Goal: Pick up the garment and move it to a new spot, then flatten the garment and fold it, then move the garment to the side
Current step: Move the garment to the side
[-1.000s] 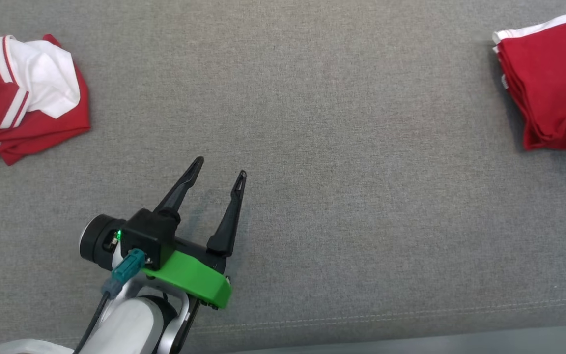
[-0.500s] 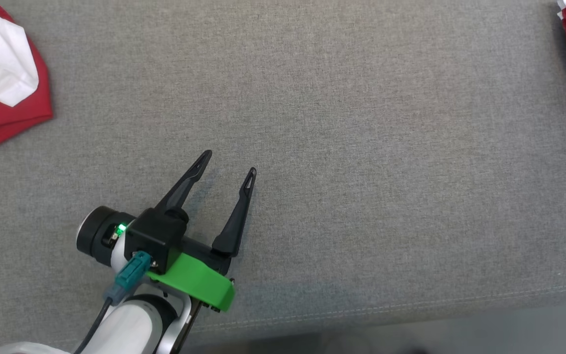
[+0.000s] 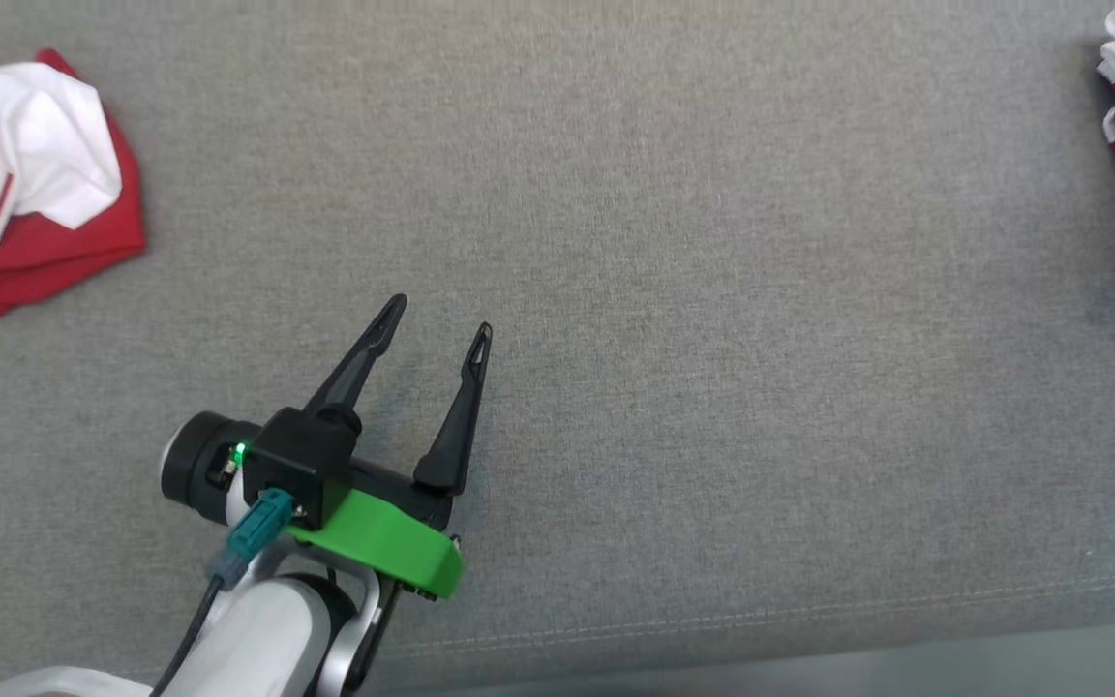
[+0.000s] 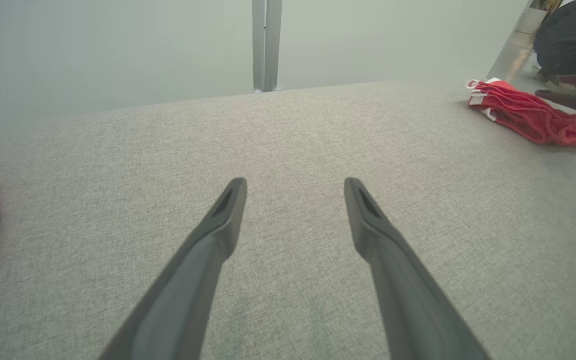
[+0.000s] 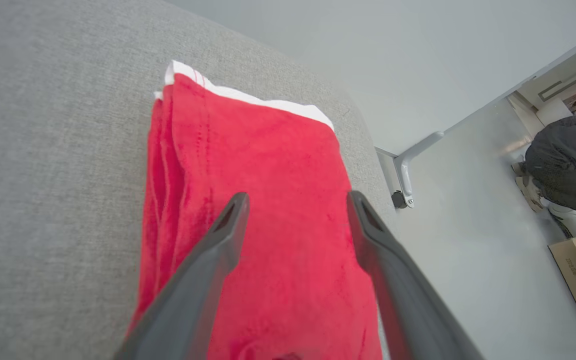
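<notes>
- The folded red garment (image 5: 268, 200) lies at the far right end of the grey table (image 3: 712, 290), white trim at its far edge, tidy stack.
- The right gripper (image 5: 295, 200) is directly over it, fingers spread wide, nothing pinched between them.
- By the look of it this is the last step, the set-aside, and it reads as all but done.
- Next call: lift that right arm straight off, without catching the top layer.
- The left gripper (image 3: 438, 319) hovers over bare table at near left, fingers wide and empty.
- A crumpled red-and-white garment (image 3: 35, 213) sits far left, well apart.
- Hard to say whether the right fingers touch the cloth or hang just above it.
- The head view crops both garments at its edges.
- Off the right end, a person (image 5: 563, 165) crouches on the floor.
</notes>
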Robot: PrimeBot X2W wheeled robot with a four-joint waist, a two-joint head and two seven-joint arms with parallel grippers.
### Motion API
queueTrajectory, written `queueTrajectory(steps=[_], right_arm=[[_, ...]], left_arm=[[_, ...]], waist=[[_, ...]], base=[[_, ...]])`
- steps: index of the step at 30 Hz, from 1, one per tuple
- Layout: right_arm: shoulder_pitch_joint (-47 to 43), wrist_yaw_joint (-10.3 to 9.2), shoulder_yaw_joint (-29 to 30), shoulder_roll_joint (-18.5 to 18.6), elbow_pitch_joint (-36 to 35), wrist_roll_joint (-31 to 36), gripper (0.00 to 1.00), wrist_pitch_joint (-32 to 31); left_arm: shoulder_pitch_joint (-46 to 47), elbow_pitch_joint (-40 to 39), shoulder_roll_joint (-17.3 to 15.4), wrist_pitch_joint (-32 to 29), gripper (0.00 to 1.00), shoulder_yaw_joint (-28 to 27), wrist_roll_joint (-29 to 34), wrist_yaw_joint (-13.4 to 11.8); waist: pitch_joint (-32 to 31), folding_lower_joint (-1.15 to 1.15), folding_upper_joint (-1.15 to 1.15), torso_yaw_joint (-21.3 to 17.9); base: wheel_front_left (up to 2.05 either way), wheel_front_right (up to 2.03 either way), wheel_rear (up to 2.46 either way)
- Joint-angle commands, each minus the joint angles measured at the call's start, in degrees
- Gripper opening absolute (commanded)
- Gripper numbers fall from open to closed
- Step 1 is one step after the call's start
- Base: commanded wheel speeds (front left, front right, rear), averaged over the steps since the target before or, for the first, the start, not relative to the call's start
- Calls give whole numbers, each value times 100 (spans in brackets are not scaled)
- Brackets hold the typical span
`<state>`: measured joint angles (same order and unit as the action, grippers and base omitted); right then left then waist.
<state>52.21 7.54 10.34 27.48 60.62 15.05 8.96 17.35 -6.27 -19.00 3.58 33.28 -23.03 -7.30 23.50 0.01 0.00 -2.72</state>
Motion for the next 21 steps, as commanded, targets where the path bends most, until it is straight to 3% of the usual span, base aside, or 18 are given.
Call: queueTrajectory(steps=[1,8,21], right_arm=[[-147,-10,-15,-65,-5,-12,100,101],[-648,-10,-68,-513,-161,-405,100,410],[-1834,-10,-370,-1442,-1145,-2099,100,556]], left_arm=[[-103,98,72,102,100,-17,-103,25],[-365,703,331,502,100,-94,-483,79],[-905,1509,483,708,100,-817,-1057,-599]], waist=[[-478,-1,0,125],[-1342,-1,0,236],[-2427,-1,0,316]], base=[[0,0,0],[0,0,0],[0,0,0]])
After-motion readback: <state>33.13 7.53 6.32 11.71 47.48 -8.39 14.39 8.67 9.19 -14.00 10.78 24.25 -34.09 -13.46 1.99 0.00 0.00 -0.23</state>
